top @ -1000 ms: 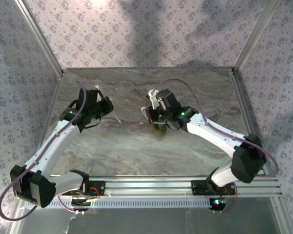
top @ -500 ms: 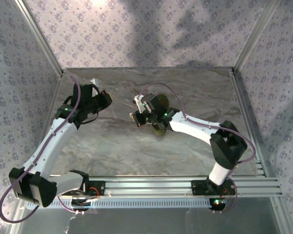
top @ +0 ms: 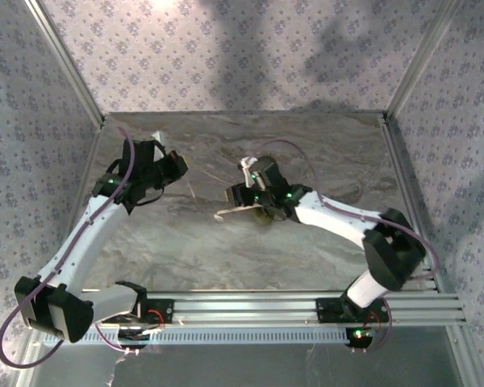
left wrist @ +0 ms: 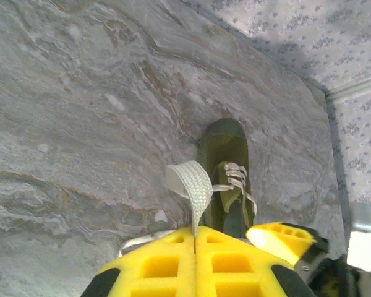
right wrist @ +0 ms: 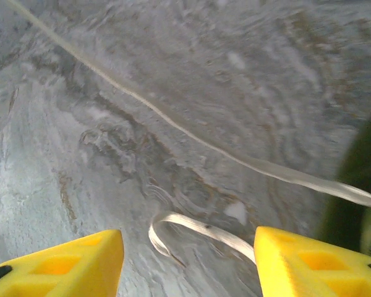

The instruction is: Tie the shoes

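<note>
The olive-green shoe (left wrist: 226,162) lies on the marble table with its toe pointing away; in the top view the shoe (top: 264,214) is mostly covered by the right arm. My left gripper (left wrist: 195,234) is shut on a folded loop of white lace (left wrist: 193,185), held up to the left of the shoe; the left gripper (top: 177,165) sits well left of it. My right gripper (right wrist: 188,247) is open well above the table, with a loose curled lace end (right wrist: 191,228) lying between its fingers and untouched. A taut lace strand (right wrist: 173,125) runs diagonally across the table toward the shoe (right wrist: 362,179).
A marble-patterned table (top: 306,145) is enclosed by patterned walls and aluminium posts (top: 64,56). A rail (top: 250,306) at the near edge carries both arm bases. The right gripper's yellow finger (left wrist: 278,238) shows close beside the left gripper.
The right gripper has opened and let go of its lace, whose end now lies on the table. It swung left, then came back toward the shoe. The left gripper kept its hold.
</note>
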### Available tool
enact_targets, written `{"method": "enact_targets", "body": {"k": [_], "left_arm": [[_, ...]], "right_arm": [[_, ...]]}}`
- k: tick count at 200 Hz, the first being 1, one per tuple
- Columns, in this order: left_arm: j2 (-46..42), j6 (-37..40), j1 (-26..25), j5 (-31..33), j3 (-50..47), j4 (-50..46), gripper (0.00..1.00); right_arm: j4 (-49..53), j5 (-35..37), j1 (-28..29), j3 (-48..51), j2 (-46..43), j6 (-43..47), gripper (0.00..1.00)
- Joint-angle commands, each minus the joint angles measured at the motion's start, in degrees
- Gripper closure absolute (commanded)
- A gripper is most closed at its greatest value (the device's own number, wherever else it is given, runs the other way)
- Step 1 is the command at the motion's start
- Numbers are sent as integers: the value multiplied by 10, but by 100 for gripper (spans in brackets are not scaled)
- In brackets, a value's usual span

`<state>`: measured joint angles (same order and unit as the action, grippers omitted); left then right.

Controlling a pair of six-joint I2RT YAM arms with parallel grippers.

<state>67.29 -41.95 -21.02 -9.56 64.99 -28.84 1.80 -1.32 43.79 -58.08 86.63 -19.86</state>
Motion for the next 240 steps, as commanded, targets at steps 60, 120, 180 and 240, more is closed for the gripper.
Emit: {"method": "enact_targets", "body": {"k": [60, 120, 180, 240], "left_arm": [[26, -136, -202, 104, -56, 71, 100], [82, -223, -238, 122, -47, 148, 100], [105, -243, -243, 100, -29, 163, 100], [92, -247, -245, 104, -39, 164, 100]], "right_arm": [[58, 86, -114, 168, -290, -94, 43], [-59, -123, -85, 273, -372, -57, 15], [-181, -156, -12, 299, -272, 2, 8], [-232, -157, -9, 247, -144, 5, 24]]}}
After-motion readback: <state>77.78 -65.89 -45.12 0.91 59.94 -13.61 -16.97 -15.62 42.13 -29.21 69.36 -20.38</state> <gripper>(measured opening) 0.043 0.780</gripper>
